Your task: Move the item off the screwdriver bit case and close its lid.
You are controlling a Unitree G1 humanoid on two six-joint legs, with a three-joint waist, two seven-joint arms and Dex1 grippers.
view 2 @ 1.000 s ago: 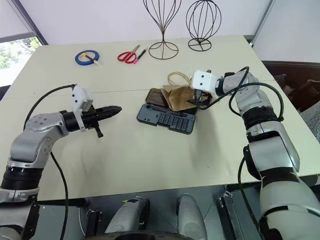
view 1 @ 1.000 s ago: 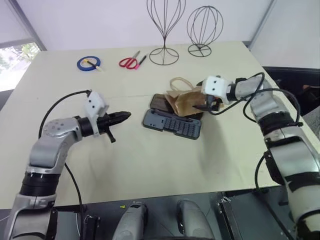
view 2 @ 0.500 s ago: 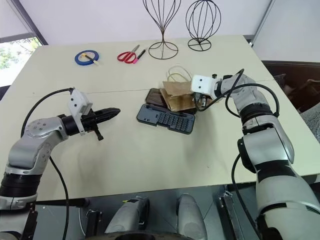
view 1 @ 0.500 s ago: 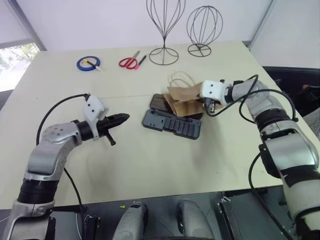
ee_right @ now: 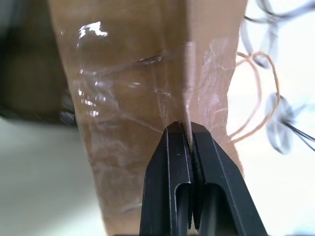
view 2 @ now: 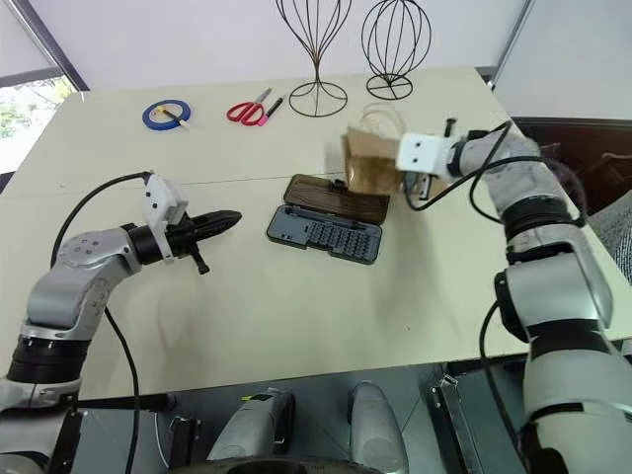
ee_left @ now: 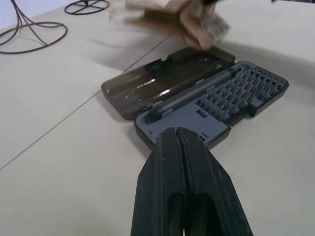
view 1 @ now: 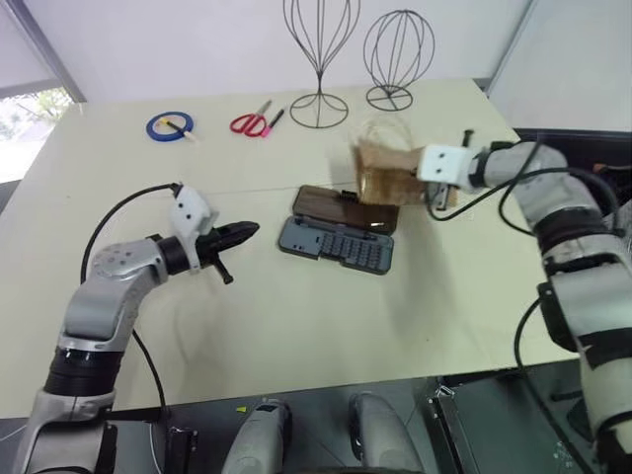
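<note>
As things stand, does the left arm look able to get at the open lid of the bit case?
Probably yes. The paper bag hangs lifted in the right gripper, so the lid lies bare. The left gripper sits beside the case with only bare table between.

paper bag above lid's right end, tray in front

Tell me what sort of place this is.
Probably a lab or test room set up for tabletop handling trials: a plain beige table holds unrelated props, namely wire stands, scissors, a tape roll and a bit case.
</note>
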